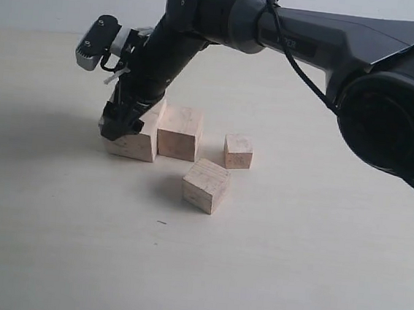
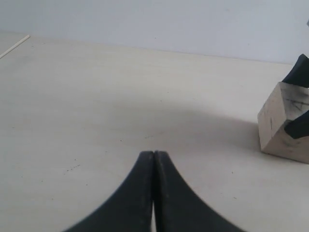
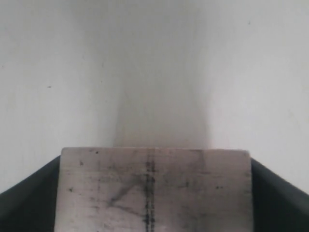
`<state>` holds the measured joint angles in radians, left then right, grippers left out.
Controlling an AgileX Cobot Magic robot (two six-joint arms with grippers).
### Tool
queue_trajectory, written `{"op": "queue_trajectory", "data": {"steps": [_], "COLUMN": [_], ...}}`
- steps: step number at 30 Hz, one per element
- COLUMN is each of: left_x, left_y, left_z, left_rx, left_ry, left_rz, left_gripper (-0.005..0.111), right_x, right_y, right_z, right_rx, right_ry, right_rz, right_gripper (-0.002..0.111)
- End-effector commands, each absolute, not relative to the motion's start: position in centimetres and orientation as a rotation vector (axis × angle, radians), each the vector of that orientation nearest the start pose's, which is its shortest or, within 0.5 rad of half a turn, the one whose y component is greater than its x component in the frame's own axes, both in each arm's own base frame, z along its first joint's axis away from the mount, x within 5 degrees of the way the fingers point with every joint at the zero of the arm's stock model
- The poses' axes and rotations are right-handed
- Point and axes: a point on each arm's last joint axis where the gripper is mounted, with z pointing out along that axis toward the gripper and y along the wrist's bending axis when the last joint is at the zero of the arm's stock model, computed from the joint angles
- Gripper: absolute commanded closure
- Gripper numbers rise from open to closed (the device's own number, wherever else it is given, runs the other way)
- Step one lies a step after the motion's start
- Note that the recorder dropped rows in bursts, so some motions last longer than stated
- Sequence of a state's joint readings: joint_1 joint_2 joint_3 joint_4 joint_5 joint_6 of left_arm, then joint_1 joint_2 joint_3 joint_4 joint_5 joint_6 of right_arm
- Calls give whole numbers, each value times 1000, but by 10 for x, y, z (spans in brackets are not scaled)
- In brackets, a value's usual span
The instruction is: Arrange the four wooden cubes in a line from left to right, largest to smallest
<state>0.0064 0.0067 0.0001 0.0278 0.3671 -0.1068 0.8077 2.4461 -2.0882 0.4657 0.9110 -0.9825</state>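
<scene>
Four pale wooden cubes sit on the table. The largest cube point(image 1: 136, 142) is at the left, and my right gripper point(image 1: 122, 123) reaches across and is shut on it. In the right wrist view its dark-scuffed face point(image 3: 152, 188) fills the space between the black fingers point(image 3: 277, 193). The left wrist view shows this cube point(image 2: 280, 125) tilted, with the black fingers point(image 2: 300, 72) on it. The second cube point(image 1: 180, 132) stands right beside it. The smallest cube point(image 1: 238, 151) is further right. A mid-sized cube point(image 1: 205, 185) lies in front, turned at an angle. My left gripper point(image 2: 153, 154) is shut on nothing, over bare table.
The light tabletop point(image 1: 292, 266) stretches out in front of and to the right of the cubes. The right arm's dark body point(image 1: 390, 85) crosses the upper right. A pale wall point(image 2: 169, 19) rises behind the table's far edge.
</scene>
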Motion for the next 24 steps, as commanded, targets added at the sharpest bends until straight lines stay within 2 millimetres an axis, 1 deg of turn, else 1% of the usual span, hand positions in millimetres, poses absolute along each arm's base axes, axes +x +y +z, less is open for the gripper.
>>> {"op": "queue_trajectory", "data": {"steps": [1, 4, 7, 13, 18, 24], "left_x": [53, 53, 53, 53, 53, 53], "left_y": [1, 1, 1, 1, 1, 1], "left_z": [181, 181, 181, 181, 181, 181], "left_rx": [-75, -75, -75, -75, -75, -75], "left_ry": [1837, 1837, 1837, 1837, 1837, 1837], "left_rz": [-44, -44, -44, -44, -44, -44], "left_gripper": [107, 107, 107, 107, 107, 107], "right_x": [336, 330, 327, 327, 324, 325], "right_y": [401, 407, 410, 409, 408, 408], "right_z": [155, 159, 162, 162, 160, 160], "right_rx": [-1954, -1948, -1936, -1963, -2040, -2033], "right_ry": [1847, 1787, 1756, 1736, 1668, 1664], "right_rz": [583, 723, 784, 781, 774, 767], "right_gripper": [108, 108, 108, 108, 108, 107]}}
